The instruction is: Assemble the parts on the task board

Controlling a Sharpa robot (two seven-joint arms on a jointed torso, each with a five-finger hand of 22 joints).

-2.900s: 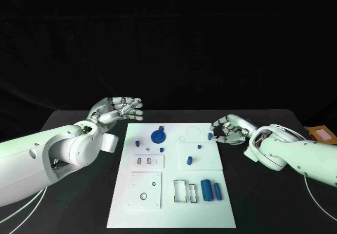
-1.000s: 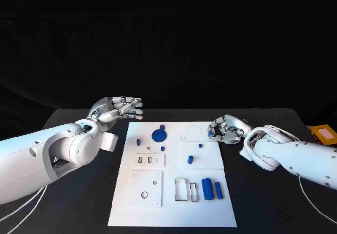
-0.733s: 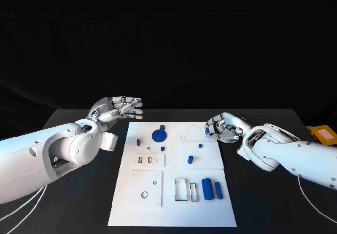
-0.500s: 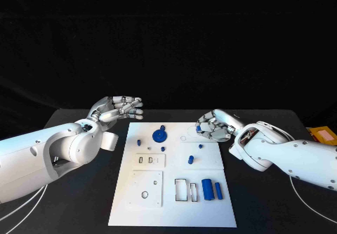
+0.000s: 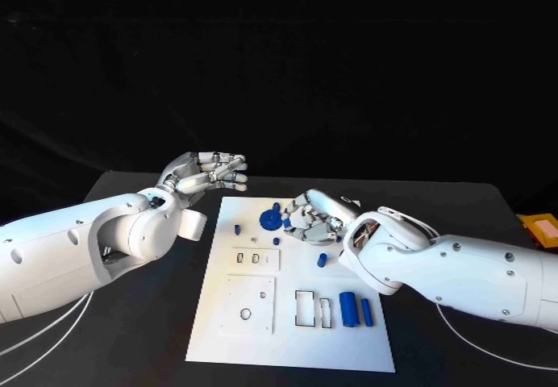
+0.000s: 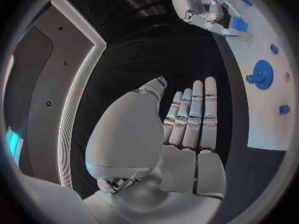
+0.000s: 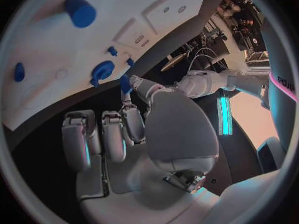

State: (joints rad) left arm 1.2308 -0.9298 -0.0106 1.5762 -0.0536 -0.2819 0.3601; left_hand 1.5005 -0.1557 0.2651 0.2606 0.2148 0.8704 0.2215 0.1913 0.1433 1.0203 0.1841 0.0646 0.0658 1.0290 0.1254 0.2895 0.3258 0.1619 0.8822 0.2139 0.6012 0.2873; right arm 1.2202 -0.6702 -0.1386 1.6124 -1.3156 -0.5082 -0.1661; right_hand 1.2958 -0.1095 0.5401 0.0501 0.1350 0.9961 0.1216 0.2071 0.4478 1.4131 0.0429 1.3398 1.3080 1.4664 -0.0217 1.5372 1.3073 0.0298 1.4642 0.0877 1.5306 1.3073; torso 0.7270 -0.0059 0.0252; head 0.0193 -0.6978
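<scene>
Over the last moments we have carried our right silver many-fingered hand [image 5: 310, 220] from the three-o'clock edge of the white rectangular task board [image 5: 297, 339] inward, so that it now hangs above the board's far half, just beside the flat blue gear-shaped part [image 5: 270, 218]. In the right wrist view a small blue peg-like part [image 7: 124, 83] is pinched between the thumb and a fingertip, the other fingers curled beneath. We judge this to be the transport step: the peg has been lifted from the right side and is being brought towards a seat near the gear, though we cannot tell which hole is meant. Our left silver hand [image 5: 210, 174] has stayed where it was, raised off the black bench [image 5: 139, 322] at about ten o'clock from the board, fingers together and loosely bent, holding nothing. The two blue cylinders [image 5: 355, 309] at five o'clock on the board and the short blue peg [image 5: 321, 260] near its middle lie unmoved, so most of the assembly seems to remain ahead.
</scene>
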